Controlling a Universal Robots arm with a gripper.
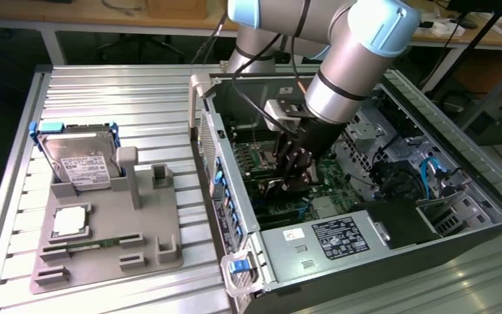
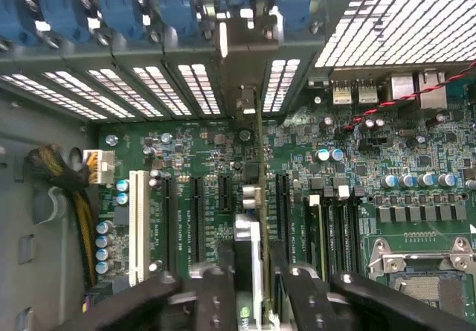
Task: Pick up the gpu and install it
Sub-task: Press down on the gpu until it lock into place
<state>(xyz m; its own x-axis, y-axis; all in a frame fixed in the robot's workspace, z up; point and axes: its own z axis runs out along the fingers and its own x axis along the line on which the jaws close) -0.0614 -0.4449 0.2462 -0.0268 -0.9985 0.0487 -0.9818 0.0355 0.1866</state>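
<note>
The gripper point(image 2: 253, 286) reaches down inside the open computer case point(image 1: 460, 209), its fingers straddling the gpu point(image 2: 258, 197), which stands edge-on over a motherboard point(image 2: 387, 152) slot so its bracket meets the rear panel; whether they pinch it cannot be told. One hard drive point(image 1: 78, 160) rests on the counter's point(image 1: 129, 85) grey holder point(image 1: 102, 255).

Ribbed bare-metal table point(image 1: 102, 91), matt grey plastic tray point(image 1: 146, 229), perforated sheet-metal computer case point(image 1: 460, 190).
</note>
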